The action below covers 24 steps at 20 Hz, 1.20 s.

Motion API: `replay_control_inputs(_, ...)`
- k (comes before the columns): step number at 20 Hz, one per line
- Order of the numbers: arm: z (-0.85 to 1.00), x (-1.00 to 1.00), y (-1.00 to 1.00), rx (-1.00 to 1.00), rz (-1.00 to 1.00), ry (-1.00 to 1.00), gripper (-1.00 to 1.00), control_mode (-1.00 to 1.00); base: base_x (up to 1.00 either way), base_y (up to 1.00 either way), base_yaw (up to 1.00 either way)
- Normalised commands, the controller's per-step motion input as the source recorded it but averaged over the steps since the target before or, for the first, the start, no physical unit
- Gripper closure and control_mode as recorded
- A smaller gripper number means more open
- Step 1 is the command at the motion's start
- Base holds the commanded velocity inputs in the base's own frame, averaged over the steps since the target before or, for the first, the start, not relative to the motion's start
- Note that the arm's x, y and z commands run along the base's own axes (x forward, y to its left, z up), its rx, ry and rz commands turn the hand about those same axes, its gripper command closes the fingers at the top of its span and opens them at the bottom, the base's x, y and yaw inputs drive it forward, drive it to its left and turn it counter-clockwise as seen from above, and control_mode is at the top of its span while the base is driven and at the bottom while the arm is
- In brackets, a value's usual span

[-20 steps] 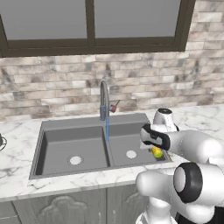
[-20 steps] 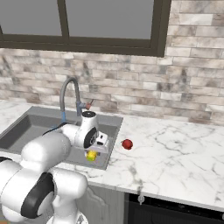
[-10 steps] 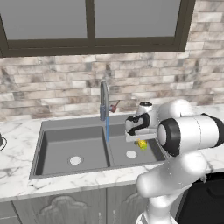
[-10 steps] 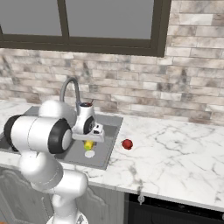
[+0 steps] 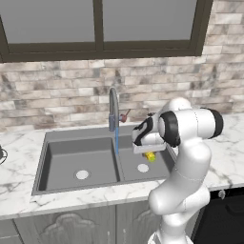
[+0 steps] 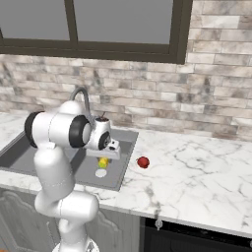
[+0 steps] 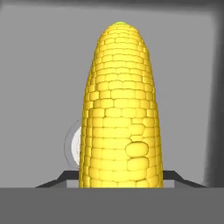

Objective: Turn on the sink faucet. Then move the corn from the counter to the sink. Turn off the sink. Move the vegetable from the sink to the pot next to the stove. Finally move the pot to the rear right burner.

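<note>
**Corn held over the right basin, ready to be let go**

You have the corn (image 7: pixel 120 109) clamped in the gripper (image 5: pixel 150 155), jaws closed on its lower end, with the cob filling the middle of the hand view. In the left base view it hangs to the right of and below the centre of the frame, above the right basin of the sink (image 5: pixel 62 157) and close to that basin's pale drain (image 5: pixel 143 167). A thin blue stream runs down from the faucet (image 5: pixel 113 107), so the water looks to be on.

You are, as far as can be judged, in the second step: bringing the corn to the sink. The next move calls for lowering it a little toward the basin floor and opening the jaws, then reaching for the red-tipped lever (image 5: pixel 126 115) behind the spout.

The fingers themselves are mostly hidden by the cob and the white hand, so you cannot see where the pads bite. How high the corn hangs above the basin floor is hard to judge. A small red object (image 6: pixel 143 162) lies on the counter (image 6: pixel 197 177) right of the sink; leave it be
</note>
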Motion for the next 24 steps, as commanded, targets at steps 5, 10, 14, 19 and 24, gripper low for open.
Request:
replay_control_inputs(5, -0.38, 0.28, 0.00, 0.00, 0.00, 0.00, 1.00, -1.00, 0.00, 0.00, 0.00)
replay_control_inputs(10, -0.27, 0.05, 0.01, -0.01, 0.00, 0.01, 1.00, -1.00, 0.00, 0.00, 0.00)
replay_control_inputs(14, -0.23, 0.04, 0.10, 0.00, 0.03, 0.00, 1.00, -1.00, 0.00, 0.00, 0.00)
replay_control_inputs(19, -0.21, 0.08, 0.14, 0.01, 0.03, 0.00, 1.00, -1.00, 0.00, 0.00, 0.00)
replay_control_inputs(24, -0.23, 0.07, 0.18, 0.01, 0.06, 0.00, -1.00, -1.00, 0.00, 0.00, 0.00)
